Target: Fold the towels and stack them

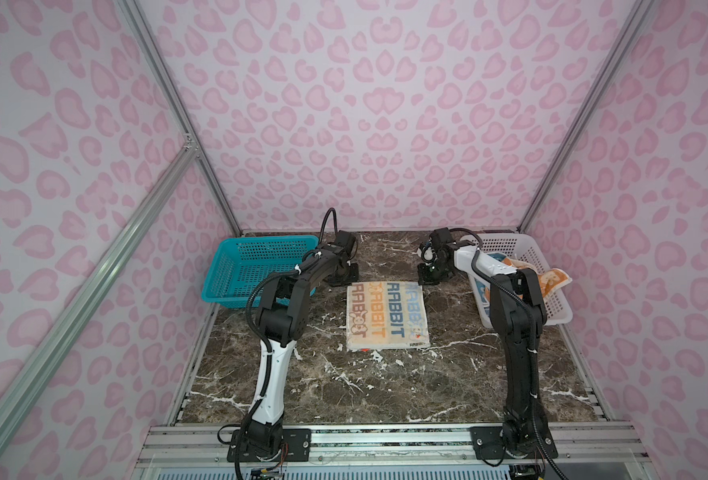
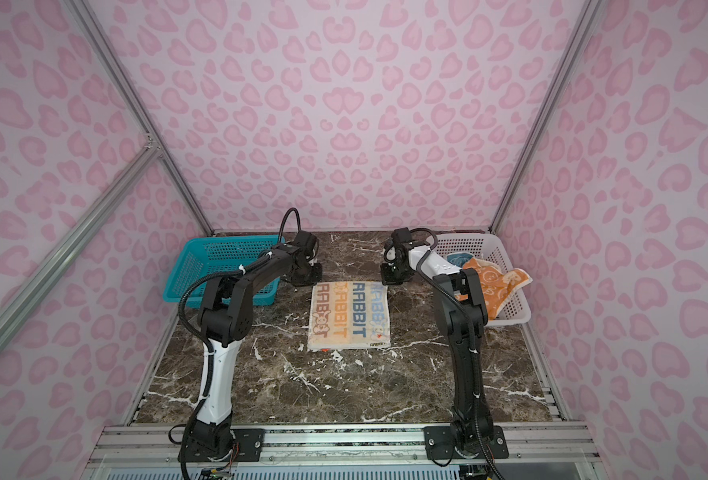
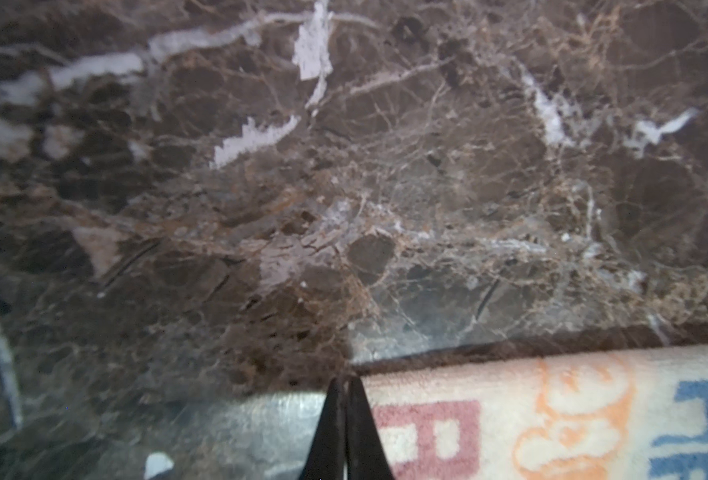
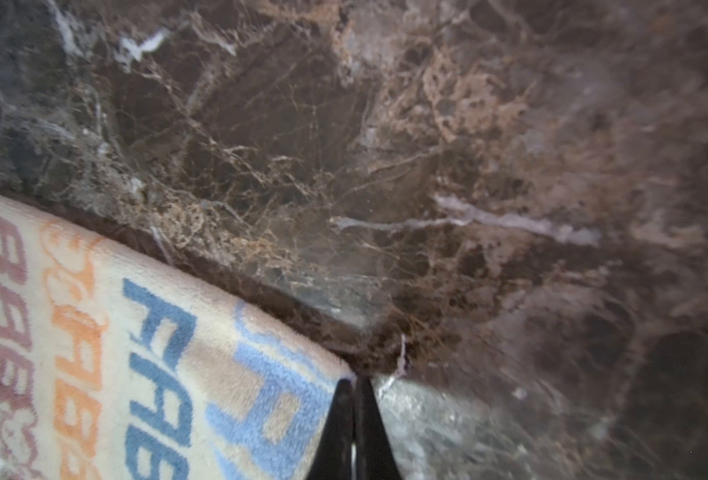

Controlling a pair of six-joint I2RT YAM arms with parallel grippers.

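walls (image 1: pixel 385 124): pink leopard print | tabletop (image 1: pixel 385 386): brown veined marble | frame (image 1: pixel 169 91): aluminium

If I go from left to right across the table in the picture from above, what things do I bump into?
teal basket → cream towel → white basket. The robot arms are left out because they overlap the baskets.

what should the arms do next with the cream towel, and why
Probably raise the two far corners of the cream towel slightly, to start folding it toward the near edge: it lies flat, unfolded, and the left gripper and right gripper each seem shut on one of those corners.
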